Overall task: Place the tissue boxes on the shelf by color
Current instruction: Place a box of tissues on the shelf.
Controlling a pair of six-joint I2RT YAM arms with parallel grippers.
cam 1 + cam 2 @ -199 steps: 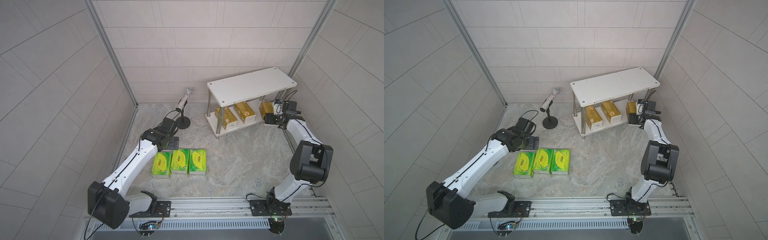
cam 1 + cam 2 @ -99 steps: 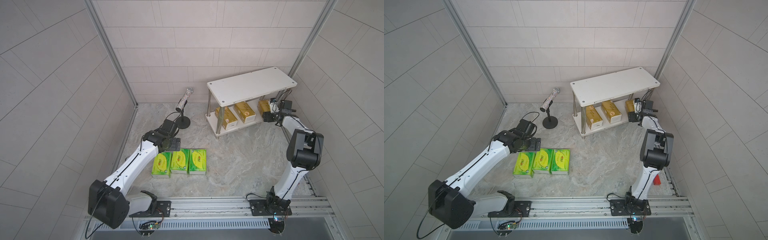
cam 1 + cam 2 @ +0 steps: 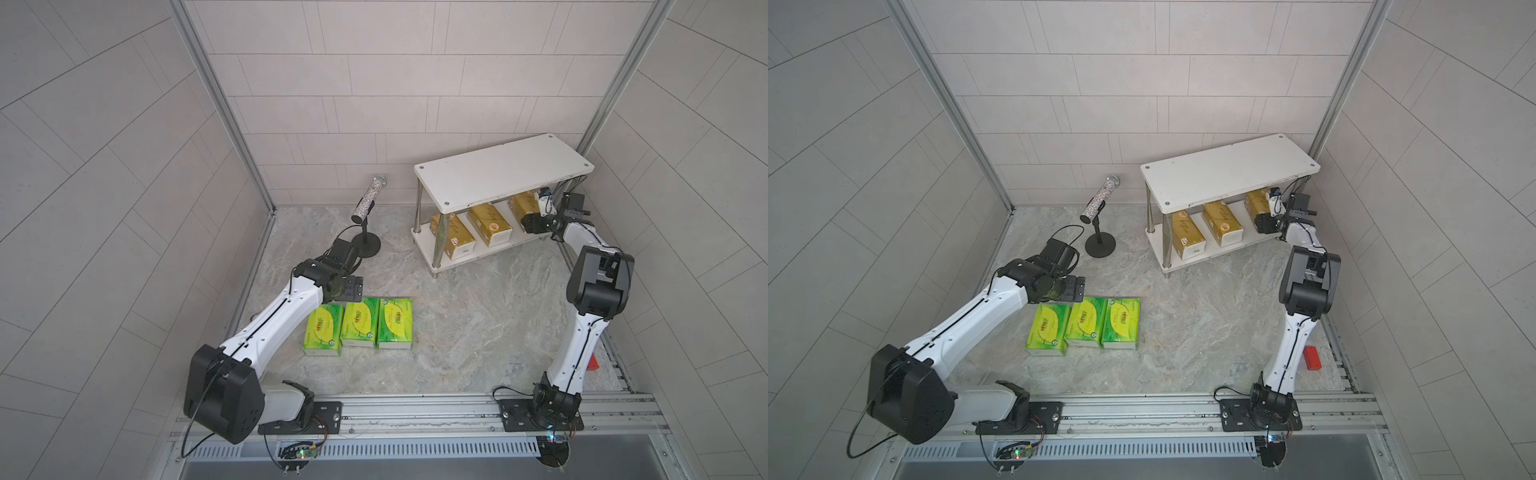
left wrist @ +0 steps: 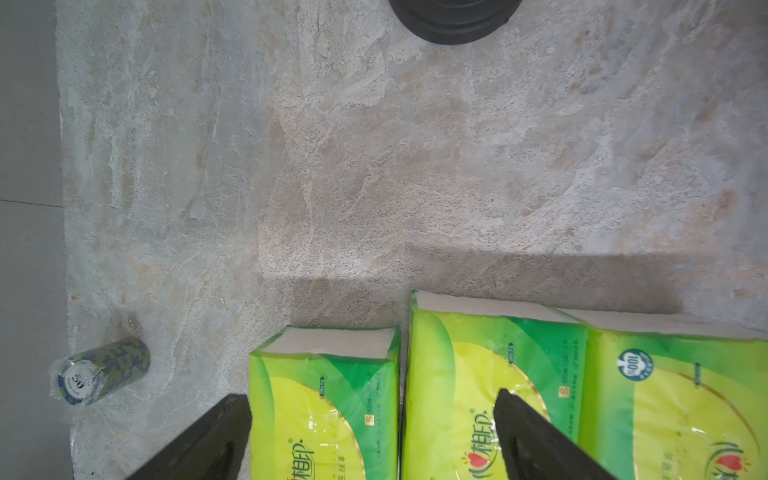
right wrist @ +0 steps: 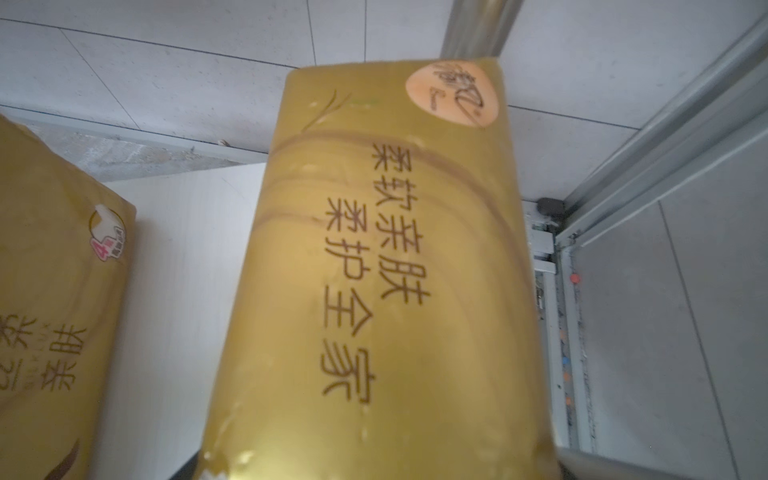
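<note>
Left claw (image 4: 370, 395) is wide open with nothing in it, hanging low over the green tissue packs (image 3: 359, 324). One finger (image 4: 224, 419) is just outside the edge of the green pack nearest the left arm (image 4: 324, 407), and the other is over the middle green pack (image 4: 478, 374). Can't tell if either touches the wrap.

All three green packs lie flat in a row on the desk (image 3: 457, 316), sides touching, well apart from the shelf (image 3: 503, 170).

Right claw (image 3: 530, 222) is clamped on the third gold pack (image 5: 374, 270) at the right end of the shelf's lower tier. Its fingers show only as dark slivers at the pack's sides in the wrist view. Can't tell whether that pack rests on the board or hangs just above it.

The other two gold packs (image 3: 489, 224) sit on the same tier beside it, each lying across the board.

Also on the desk:
- a black-based stand with glitter cylinder (image 3: 365, 245), between the left arm and the shelf
- a small roll of chips (image 4: 102, 370), near the green row
</note>
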